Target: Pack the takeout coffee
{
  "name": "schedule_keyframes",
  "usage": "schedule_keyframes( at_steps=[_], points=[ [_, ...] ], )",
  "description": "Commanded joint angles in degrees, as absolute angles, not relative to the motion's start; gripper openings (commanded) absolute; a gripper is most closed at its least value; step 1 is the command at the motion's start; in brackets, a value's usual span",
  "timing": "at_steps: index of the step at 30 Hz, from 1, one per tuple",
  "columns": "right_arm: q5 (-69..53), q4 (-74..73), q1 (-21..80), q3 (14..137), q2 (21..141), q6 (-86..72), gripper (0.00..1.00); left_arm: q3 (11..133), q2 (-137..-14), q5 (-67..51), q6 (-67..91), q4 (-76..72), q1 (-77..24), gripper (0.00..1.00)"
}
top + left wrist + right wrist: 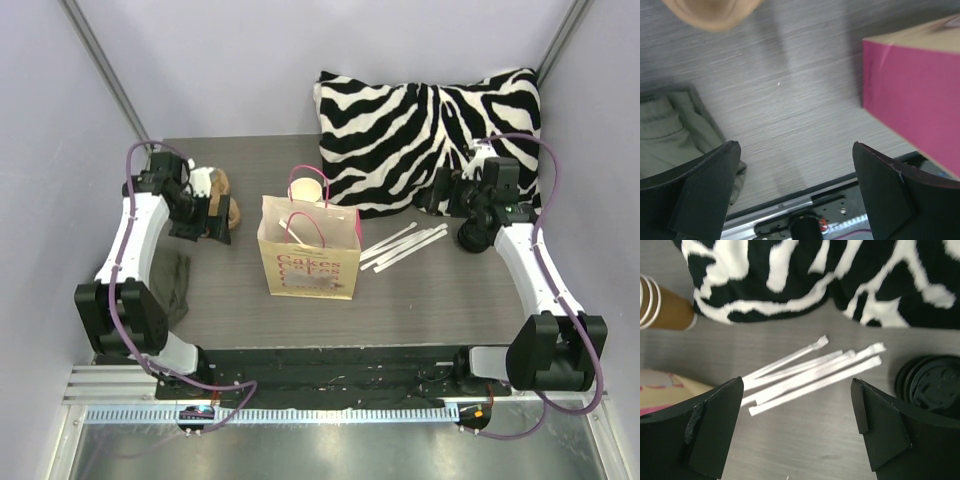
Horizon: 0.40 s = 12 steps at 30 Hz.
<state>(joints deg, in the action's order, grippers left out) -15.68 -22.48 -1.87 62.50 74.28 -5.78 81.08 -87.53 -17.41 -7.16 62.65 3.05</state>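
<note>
Right gripper (796, 390): fingers spread wide, nothing between them. It hangs over the straws (810, 372), with the black lids (932, 385) just to one side and the pillow (815, 275) beyond.

Left gripper (795, 150): also spread wide and empty. It hangs over bare table (790, 90), between the green cloth (670, 125) and the pink side of the bag (910, 95). The carrier (710, 12) sits at the top edge of its view.

Location of the cups (308, 182):
- The stack stands on the table just behind the bag, between the bag and the pillow.
- In the top view the rim shows as a round opening facing up, so the stack appears upright, with its long axis vertical.
- The outer cup is kraft brown, with white rims nested inside it.

Relation that governs the next move:
- From the right gripper, the cups lie to its left, across the straws, at the upper left corner of the right wrist view. The path looks unobstructed.
- From the left gripper, the cups lie to its right and further back, out of its wrist view. This gripper looks somewhat nearer, but the bag's corner stands close to the line of approach.
- Either arm would likely need a sideways approach, with the fingers straddling the upright stack.

Whether a cup already sits inside the bag cannot be told from the top view.
</note>
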Motion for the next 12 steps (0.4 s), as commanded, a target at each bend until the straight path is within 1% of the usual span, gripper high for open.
schedule_keyframes(
  at_steps=[1, 7, 8, 12],
  points=[
    [-18.72, -20.57, -1.67, 58.29, 67.43, -8.0, 0.99, 74.46, -80.43, -14.33, -11.6, 57.4, 3.08, 1.0],
    [-17.58, -23.55, 0.0, 54.5, 62.85, -5.63, 1.0, 66.2, -74.45, -15.73, -11.77, 54.85, 3.08, 1.0],
    [-17.4, -23.99, 1.57, 54.23, 61.62, -5.71, 1.0, 65.75, -74.01, -15.82, -11.69, 54.23, 3.08, 0.99],
    [-16.26, -24.52, 2.72, 55.01, 60.47, -5.89, 1.0, 67.05, -73.21, -13.72, -10.55, 53.79, 3.08, 1.0]
  ],
)
